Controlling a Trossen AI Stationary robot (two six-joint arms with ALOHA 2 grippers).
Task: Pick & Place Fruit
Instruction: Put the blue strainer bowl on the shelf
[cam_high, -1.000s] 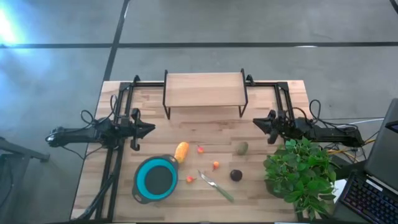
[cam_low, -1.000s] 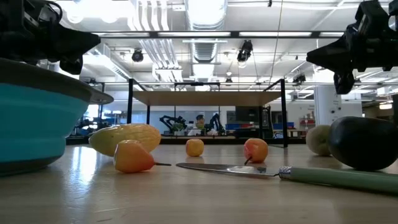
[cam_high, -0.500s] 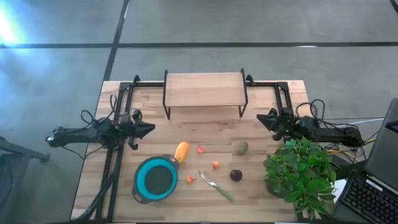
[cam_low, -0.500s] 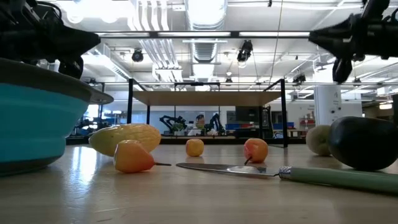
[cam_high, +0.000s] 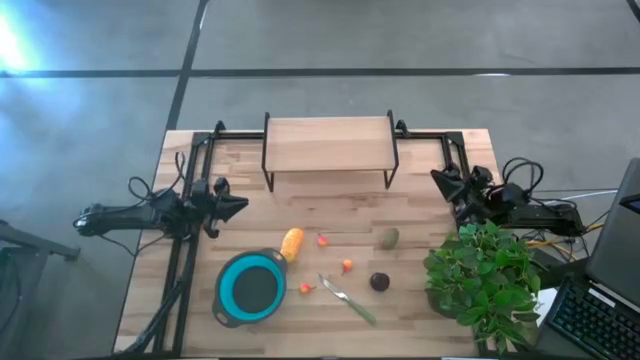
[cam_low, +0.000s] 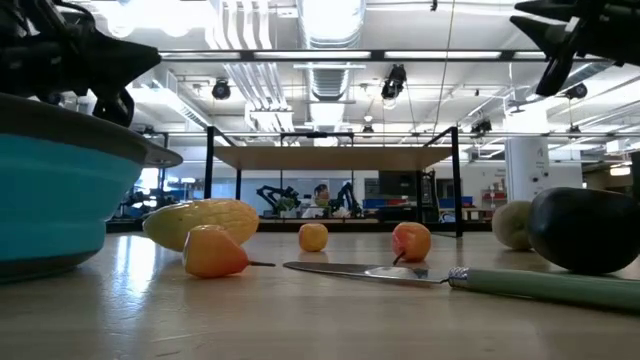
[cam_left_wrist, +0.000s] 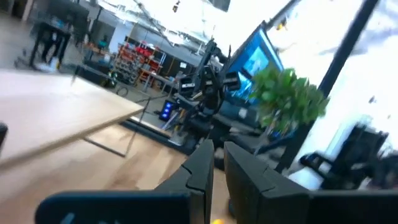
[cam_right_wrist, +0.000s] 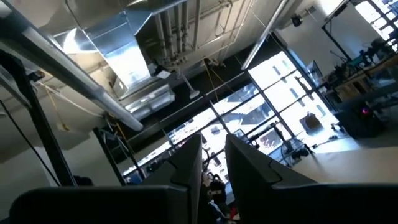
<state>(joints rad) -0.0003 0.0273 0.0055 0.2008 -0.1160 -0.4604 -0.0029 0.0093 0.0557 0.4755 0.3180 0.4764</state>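
Low view shows the small red-orange fruit (cam_low: 212, 252) nearest on the wooden tabletop (cam_low: 300, 320), then the long yellow-orange fruit (cam_low: 200, 218). They look light, smooth and easy to squash, so pinch the middle softly. Both tools, left (cam_high: 238, 208) and right (cam_high: 440, 178), hang narrow, holding nothing.

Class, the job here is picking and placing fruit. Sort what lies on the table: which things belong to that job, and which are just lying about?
Belong to the job:
- orange-yellow fruit
- olive-green fruit
- dark round fruit
- small red-orange pieces
- blue bowl

Just lying about:
- green-handled utensil
- wooden shelf
- potted plant
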